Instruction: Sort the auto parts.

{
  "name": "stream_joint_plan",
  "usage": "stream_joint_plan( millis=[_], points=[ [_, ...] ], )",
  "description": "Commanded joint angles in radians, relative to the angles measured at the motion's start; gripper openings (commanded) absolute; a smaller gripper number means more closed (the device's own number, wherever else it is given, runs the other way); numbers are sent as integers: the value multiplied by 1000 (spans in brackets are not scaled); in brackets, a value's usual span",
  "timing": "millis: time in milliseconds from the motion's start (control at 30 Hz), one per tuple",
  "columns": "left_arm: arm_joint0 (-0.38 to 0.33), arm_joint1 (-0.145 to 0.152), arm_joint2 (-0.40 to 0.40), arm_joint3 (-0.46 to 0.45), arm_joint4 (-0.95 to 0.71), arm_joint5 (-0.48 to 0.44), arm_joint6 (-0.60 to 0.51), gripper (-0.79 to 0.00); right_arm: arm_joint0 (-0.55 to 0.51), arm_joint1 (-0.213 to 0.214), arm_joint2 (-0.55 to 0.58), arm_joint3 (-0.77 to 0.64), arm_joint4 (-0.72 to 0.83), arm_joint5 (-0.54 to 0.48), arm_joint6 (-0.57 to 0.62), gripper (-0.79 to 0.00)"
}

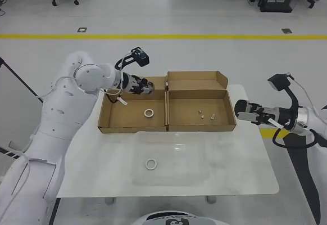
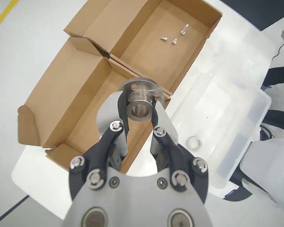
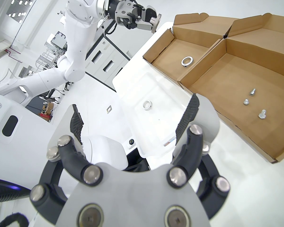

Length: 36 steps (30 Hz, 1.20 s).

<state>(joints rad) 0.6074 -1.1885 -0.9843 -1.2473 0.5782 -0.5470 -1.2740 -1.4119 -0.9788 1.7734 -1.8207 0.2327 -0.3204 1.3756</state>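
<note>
- Plainly, your left end effector clamps the flanged hub by its collar: probably heavy, rigid, slick.
- Your right end effector, at the surface's 3 o'clock, gapes empty.

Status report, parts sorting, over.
Left end effector shut on silver flanged metal hub, above brown cardboard box. Right end effector open, beside white table. Silver metal ring in clear plastic bin. No obstruction.

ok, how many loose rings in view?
2. One ring lies in the left cardboard box; the other ring sits in the clear bin. None look hidden.
</note>
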Motion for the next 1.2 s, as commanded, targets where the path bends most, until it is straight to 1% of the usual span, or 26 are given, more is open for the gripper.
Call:
stream_joint_plan(
  millis=[0,133,233,267,333,367,533,867,933,1033,1067,1167],
  points=[
    [-44,-11,64,73,28,-7,8,-785,0,0,0,0,0,0,0,0],
    [-103,-29,148,188,48,-23,24,-785,0,0,0,0,0,0,0,0],
    [-131,-40,199,248,52,-31,32,-785,0,0,0,0,0,0,0,0],
    [-141,-45,228,272,63,-29,30,-785,0,0,0,0,0,0,0,0],
    [-150,-51,253,303,55,-34,35,-785,0,0,0,0,0,0,0,0],
    [-157,-55,278,324,64,-36,37,-785,0,0,0,0,0,0,0,0],
    [-164,-68,312,385,18,-59,62,-785,0,0,0,0,0,0,0,0],
    [-164,-69,312,388,11,-61,65,-785,0,0,0,0,0,0,0,0],
    [-147,-68,308,377,1,-54,99,-785,0,0,0,0,0,0,0,0],
    [-146,-68,325,375,75,8,100,-785,0,0,0,0,0,0,0,0],
    [-144,-72,335,377,98,41,105,-785,0,0,0,0,0,0,0,0],
    [-142,-85,375,381,166,90,101,-785,0,0,0,0,0,0,0,0]
  ],
)
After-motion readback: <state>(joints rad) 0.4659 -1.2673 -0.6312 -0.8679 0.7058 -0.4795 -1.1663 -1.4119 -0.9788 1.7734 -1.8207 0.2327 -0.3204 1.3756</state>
